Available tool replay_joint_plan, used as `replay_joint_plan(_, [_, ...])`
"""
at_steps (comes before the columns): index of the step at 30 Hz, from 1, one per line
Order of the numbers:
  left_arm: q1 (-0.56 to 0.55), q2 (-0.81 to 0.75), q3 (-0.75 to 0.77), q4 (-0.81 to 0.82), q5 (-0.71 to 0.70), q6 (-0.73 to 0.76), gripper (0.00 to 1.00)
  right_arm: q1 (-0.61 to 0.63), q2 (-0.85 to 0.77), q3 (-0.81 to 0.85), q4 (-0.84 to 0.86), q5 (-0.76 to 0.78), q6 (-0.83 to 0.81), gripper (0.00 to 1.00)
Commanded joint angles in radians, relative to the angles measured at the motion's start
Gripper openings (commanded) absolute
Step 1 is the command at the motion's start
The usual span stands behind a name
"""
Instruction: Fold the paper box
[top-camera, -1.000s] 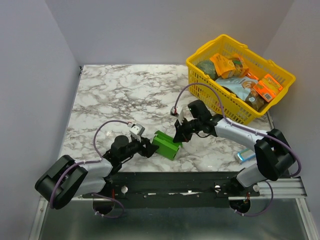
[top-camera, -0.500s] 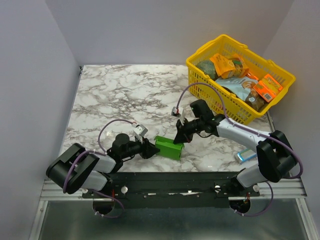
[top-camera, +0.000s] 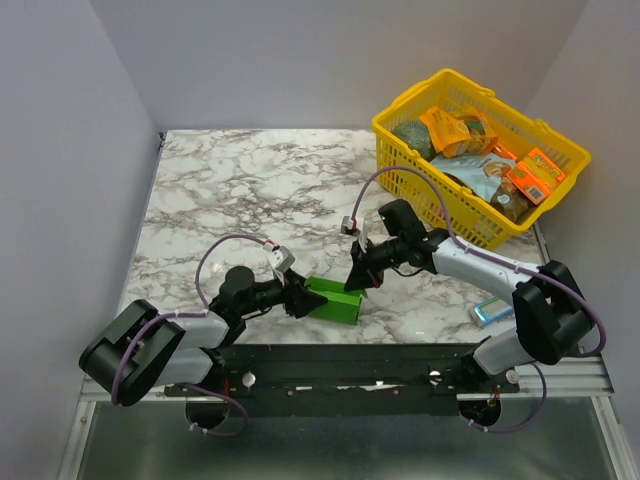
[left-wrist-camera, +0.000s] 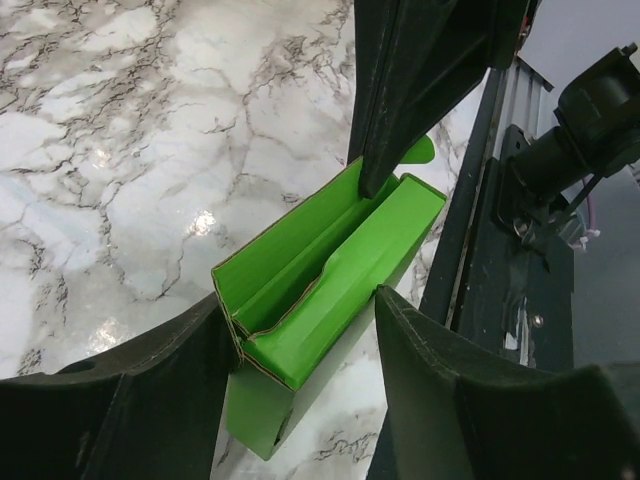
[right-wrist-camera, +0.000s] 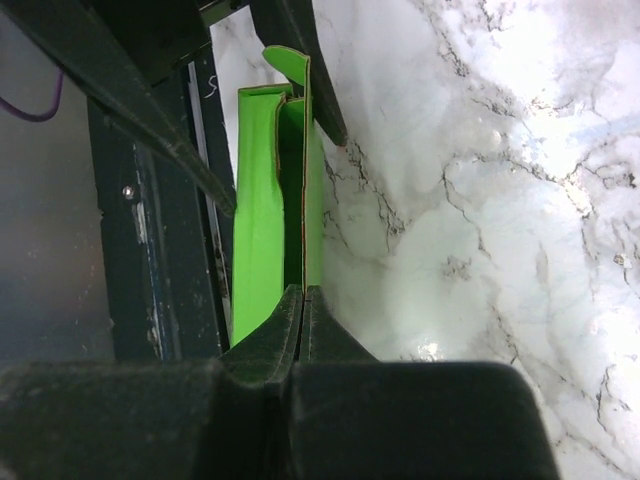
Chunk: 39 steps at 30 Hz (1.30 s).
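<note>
The paper box (top-camera: 335, 298) is held above the marble surface (top-camera: 250, 190), well apart from the yellow basket (top-camera: 430, 190) and at the near-left of it. It is an open trough: the long walls are raised, and a rounded tab stands free at the end that faces the basket.

The step in hand seems to be the shaping of the walls, with the closing not yet done. The right gripper (top-camera: 357, 283) is clenched on the thin edge of one long wall, at the end toward the basket. The left gripper (top-camera: 300, 298) is spread around the end away from the basket, its fingers (left-wrist-camera: 180, 360) just beside the walls; whether they press is not clear.

Both arms reach low and inward, wrists pointing at each other across the box. The next move probably calls for tucking the tab while one gripper steadies the card.
</note>
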Motion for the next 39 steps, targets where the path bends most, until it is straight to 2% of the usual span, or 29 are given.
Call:
replay_joint_plan(1, [0.001,-0.038,-0.001,-0.024,0.117,0.003,0.62,0.006,0.002,0.027,-0.007,-0.062,-0.013,0.03])
replay_joint_plan(3, [-0.001,-0.055,-0.005,-0.023,0.146,-0.022,0.61,0.007,-0.002,0.03,-0.008,-0.069,-0.013,0.03])
replay_joint_plan(5, [-0.002,-0.061,-0.008,-0.009,0.17,-0.035,0.66,0.006,-0.002,0.036,-0.013,-0.079,-0.013,0.03])
replay_joint_plan(7, [-0.005,-0.055,-0.01,0.002,0.181,-0.055,0.66,0.007,-0.002,0.039,-0.017,-0.085,-0.013,0.03])
replay_joint_plan(14, [-0.024,0.011,-0.001,0.058,0.232,-0.098,0.71,0.007,-0.018,0.044,-0.025,-0.085,-0.01,0.02])
replay_joint_plan(20, [-0.045,0.026,-0.005,0.062,0.236,-0.106,0.71,0.006,-0.02,0.046,-0.028,-0.074,-0.009,0.02])
replay_joint_plan(22, [-0.051,0.028,-0.005,0.06,0.235,-0.106,0.67,0.006,-0.018,0.047,-0.028,-0.071,-0.007,0.02])
replay_joint_plan(23, [-0.054,0.029,-0.005,0.055,0.232,-0.103,0.57,0.006,-0.018,0.049,-0.028,-0.068,-0.005,0.02])
replay_joint_plan(26, [-0.062,0.037,-0.002,0.054,0.233,-0.103,0.42,0.006,-0.021,0.05,-0.028,-0.062,-0.001,0.02])
replay_joint_plan(30, [-0.067,0.005,-0.002,0.026,0.212,-0.083,0.32,0.006,-0.017,0.062,-0.03,-0.004,0.042,0.06])
replay_joint_plan(31, [-0.067,-0.009,-0.002,0.014,0.204,-0.076,0.3,0.004,-0.017,0.07,-0.033,0.012,0.059,0.08])
replay_joint_plan(34, [-0.07,-0.095,0.001,-0.069,0.14,-0.025,0.27,0.006,-0.044,0.093,-0.054,0.105,0.139,0.28])
replay_joint_plan(35, [-0.082,-0.124,0.002,-0.151,0.116,-0.004,0.26,0.004,-0.058,0.105,-0.079,0.128,0.174,0.47])
replay_joint_plan(38, [-0.111,-0.268,0.037,-0.358,-0.056,0.119,0.26,0.004,-0.138,0.119,-0.132,0.291,0.287,0.61])
replay_joint_plan(39, [-0.148,-0.332,0.048,-0.404,-0.108,0.15,0.26,0.004,-0.159,0.127,-0.148,0.388,0.309,0.63])
